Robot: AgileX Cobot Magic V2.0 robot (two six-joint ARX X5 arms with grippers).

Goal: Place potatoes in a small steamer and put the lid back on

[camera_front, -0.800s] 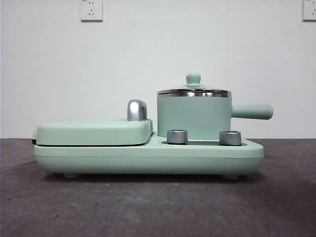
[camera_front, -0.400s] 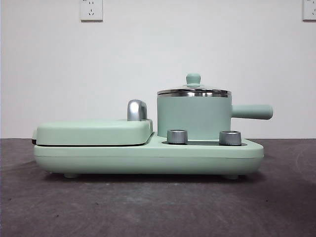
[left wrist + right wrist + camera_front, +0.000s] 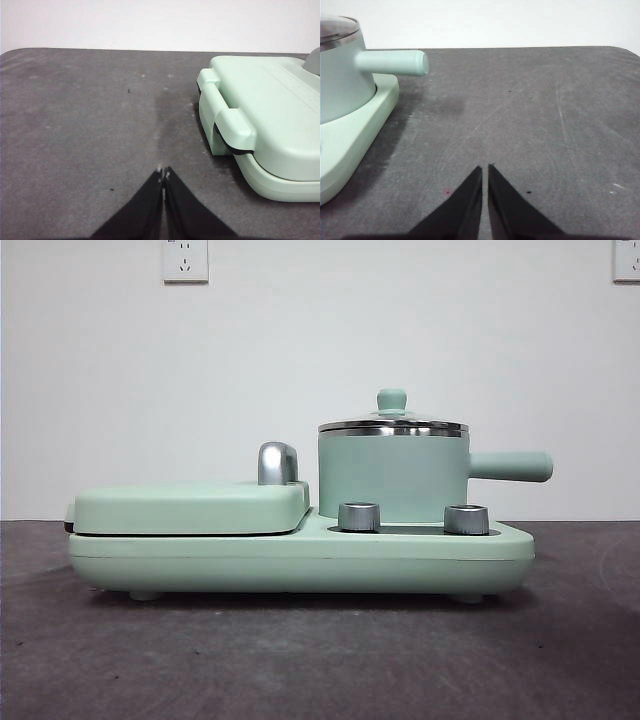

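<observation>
The mint-green small steamer (image 3: 392,478) stands on the right half of a mint-green cooker base (image 3: 300,555), its straight side handle (image 3: 510,466) pointing right. The glass lid (image 3: 392,423) with a mint knob sits on the steamer. The steamer also shows in the right wrist view (image 3: 342,75). The potato is not in view. My left gripper (image 3: 163,174) is shut and empty over the dark table beside the griddle. My right gripper (image 3: 484,169) is shut and empty over the table, apart from the steamer's handle.
A flat mint-green griddle with its cover (image 3: 190,508) and a chrome handle (image 3: 277,462) fills the base's left half; it also shows in the left wrist view (image 3: 265,120). Two chrome knobs (image 3: 359,516) sit on the base's front. A white wall stands behind.
</observation>
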